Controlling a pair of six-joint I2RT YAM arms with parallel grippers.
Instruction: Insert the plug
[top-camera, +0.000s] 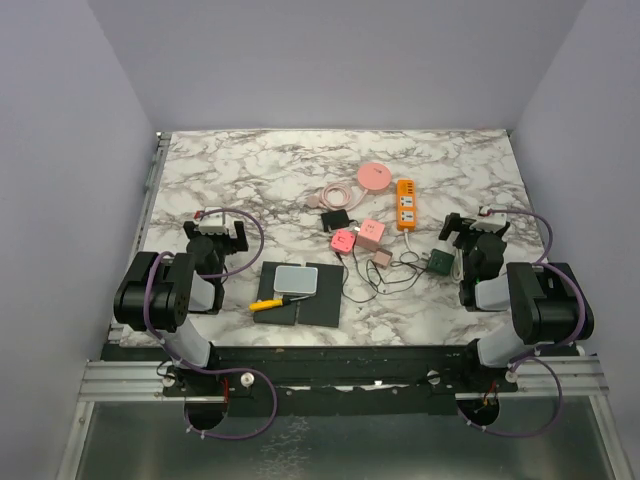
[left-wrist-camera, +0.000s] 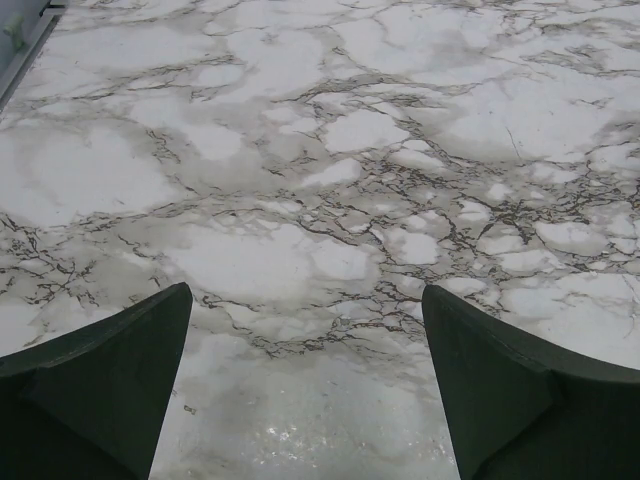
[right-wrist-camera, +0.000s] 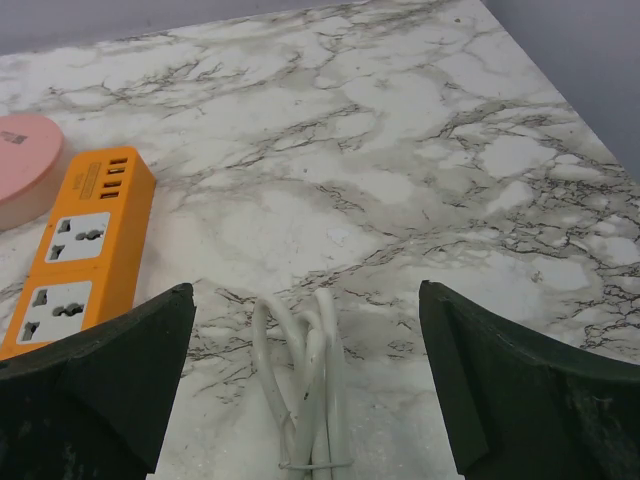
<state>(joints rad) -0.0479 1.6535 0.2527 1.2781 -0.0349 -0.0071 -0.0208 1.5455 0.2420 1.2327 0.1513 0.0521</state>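
An orange power strip (top-camera: 405, 203) (right-wrist-camera: 85, 250) with white sockets lies on the marble right of centre. Just near of it lies a cluster joined by thin cords: a bright pink plug (top-camera: 343, 242), a pale pink cube (top-camera: 372, 232), a black adapter (top-camera: 335, 218), a small tan plug (top-camera: 382, 258) and a green adapter (top-camera: 438, 262). My right gripper (top-camera: 470, 225) (right-wrist-camera: 305, 287) is open above a tied white cable bundle (right-wrist-camera: 305, 400), holding nothing. At the left, my left gripper (top-camera: 220, 225) (left-wrist-camera: 305, 290) is open over bare marble.
A round pink disc (top-camera: 375, 175) (right-wrist-camera: 20, 165) with a coiled pink cord sits behind the strip. A black pad (top-camera: 315, 305) carrying a flat grey-white device (top-camera: 297, 280) and a yellow pen (top-camera: 265, 305) lie near the front centre. Grey walls enclose the table.
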